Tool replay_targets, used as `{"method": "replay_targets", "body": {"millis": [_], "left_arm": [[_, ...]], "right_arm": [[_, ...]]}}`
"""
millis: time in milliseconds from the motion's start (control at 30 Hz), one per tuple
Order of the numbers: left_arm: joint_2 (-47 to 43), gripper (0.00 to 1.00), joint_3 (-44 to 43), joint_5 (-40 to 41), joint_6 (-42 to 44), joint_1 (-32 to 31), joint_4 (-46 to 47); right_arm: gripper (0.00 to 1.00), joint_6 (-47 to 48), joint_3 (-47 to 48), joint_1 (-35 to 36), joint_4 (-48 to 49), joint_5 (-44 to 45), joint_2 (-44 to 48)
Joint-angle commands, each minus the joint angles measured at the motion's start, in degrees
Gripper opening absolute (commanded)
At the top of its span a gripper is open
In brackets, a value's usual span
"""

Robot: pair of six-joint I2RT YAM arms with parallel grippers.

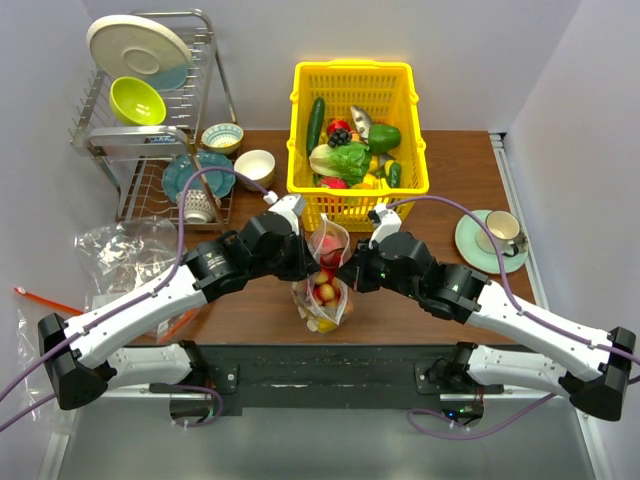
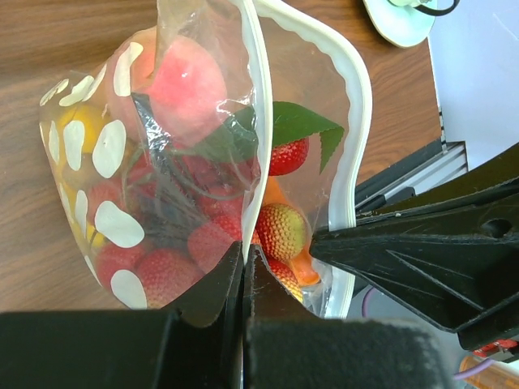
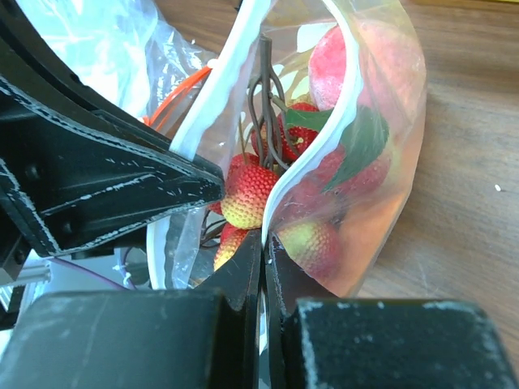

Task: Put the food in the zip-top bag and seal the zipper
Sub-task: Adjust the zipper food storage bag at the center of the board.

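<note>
The brown table is holding a yellow basket at the back. In front of the basket, mid-table, the zip-top bag is hanging between both arms. The left gripper is pinching one lip of the bag's mouth, pressed tight on it. The right gripper is pinching the other lip the same way. The zipper is gaping open. The food is sitting inside. To close it well, I think the grippers should be bringing both strips together flat, lining them up, then squeezing along the whole edge.
</note>
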State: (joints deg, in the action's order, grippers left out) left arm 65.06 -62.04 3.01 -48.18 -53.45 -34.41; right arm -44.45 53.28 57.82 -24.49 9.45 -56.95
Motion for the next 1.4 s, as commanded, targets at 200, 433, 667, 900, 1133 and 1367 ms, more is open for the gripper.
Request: {"method": "replay_targets", "body": {"millis": [200, 433, 667, 900, 1133, 1367], "left_arm": [[-0.9, 0.00, -1.9, -1.7, 2.1, -0.6, 1.8], [-1.1, 0.00, -1.9, -1.4, 2.7, -0.3, 1.5], [-1.1, 0.00, -2.6, -1.3, 3.0, -0.1, 1.1], [-1.2, 0.00, -2.6, -1.0, 2.9, 0.0, 0.7], [-1.2, 0.00, -3.3, -0.5, 3.4, 0.0, 0.2], [-0.7, 0.00, -4.8, -0.9, 6.5, 0.1, 1.4]], "right_arm": [[0.25, 3.4, 5.3, -0.1, 0.1, -0.5, 0.3], [0.38, 9.0, 14.8, -0.1, -14.2, 11.5, 0.1], [0.40, 12.5, 20.6, -0.3, -22.8, 18.7, -5.5], [0.41, 15.1, 22.3, -0.5, -25.7, 18.3, -9.9], [0.04, 14.7, 21.4, -0.5, -26.5, 14.6, -10.8], [0.00, 10.3, 20.7, -0.4, -18.0, 0.7, -7.9]]}}
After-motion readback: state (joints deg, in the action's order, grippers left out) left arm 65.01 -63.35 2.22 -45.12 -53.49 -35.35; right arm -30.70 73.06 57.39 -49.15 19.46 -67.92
